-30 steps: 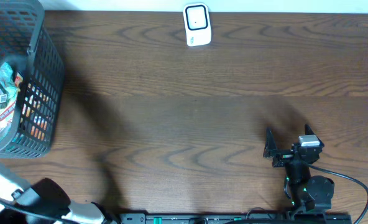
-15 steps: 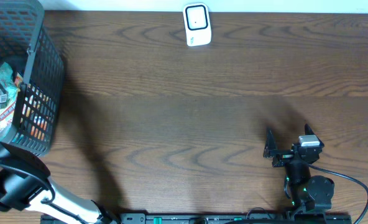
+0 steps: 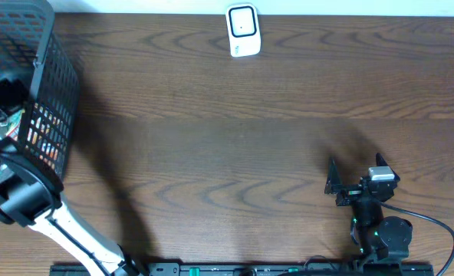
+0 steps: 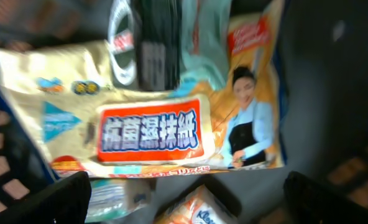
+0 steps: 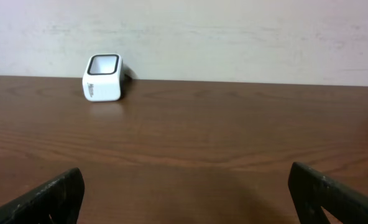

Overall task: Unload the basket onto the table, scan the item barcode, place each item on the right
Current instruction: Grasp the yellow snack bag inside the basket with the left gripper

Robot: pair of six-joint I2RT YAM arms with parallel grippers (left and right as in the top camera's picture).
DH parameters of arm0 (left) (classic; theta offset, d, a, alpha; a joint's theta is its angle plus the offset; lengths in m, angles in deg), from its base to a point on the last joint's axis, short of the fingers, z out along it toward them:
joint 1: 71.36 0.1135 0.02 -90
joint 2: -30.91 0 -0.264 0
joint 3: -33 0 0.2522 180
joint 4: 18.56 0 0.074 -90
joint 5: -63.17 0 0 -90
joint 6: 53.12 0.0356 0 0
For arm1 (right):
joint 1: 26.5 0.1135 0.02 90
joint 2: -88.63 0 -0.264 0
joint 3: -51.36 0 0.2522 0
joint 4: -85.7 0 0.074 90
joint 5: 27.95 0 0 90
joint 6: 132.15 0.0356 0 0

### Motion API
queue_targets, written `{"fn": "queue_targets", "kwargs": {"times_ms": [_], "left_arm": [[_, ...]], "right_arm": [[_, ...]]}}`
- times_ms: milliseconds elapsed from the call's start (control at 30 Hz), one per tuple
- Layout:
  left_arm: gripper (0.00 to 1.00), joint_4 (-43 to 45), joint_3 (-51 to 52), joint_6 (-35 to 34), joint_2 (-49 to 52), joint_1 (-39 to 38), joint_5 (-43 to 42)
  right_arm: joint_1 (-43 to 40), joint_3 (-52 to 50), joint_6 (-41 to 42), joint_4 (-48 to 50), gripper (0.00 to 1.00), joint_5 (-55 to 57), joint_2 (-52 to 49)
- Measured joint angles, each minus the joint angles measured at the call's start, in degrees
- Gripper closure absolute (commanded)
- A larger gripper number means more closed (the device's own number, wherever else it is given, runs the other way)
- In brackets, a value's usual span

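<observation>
Left arm [image 3: 77,236]: white tubular links broken up by boxy black joint housings. Right arm [image 3: 374,218]: black throughout, topped by a small silver-grey camera block [image 3: 382,177], with green lights [image 3: 376,232] glowing on its body and a thin black cable [image 3: 442,228] curving round its right side. A black base rail [image 3: 212,270] with green marks lines the near edge. The left gripper [image 4: 187,186] and right gripper [image 5: 187,180] both have dark fingers [image 5: 47,198], and the right pair is grainy-surfaced.
</observation>
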Motion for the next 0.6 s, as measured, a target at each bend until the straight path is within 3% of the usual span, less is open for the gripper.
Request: {"fn": "queue_targets", "kwargs": {"times_ms": [367, 600], "left_arm": [[0.04, -4.3, 2.8, 3.7, 3.6, 0.8, 1.9], [0.04, -2.7, 10.1, 13.0, 3.7, 0.7, 2.7]], "right_arm": [[0.0, 0.0, 0.0, 0.0, 0.01, 0.0, 0.0], [0.0, 0.0, 0.0, 0.0, 0.01, 0.0, 0.0]]}}
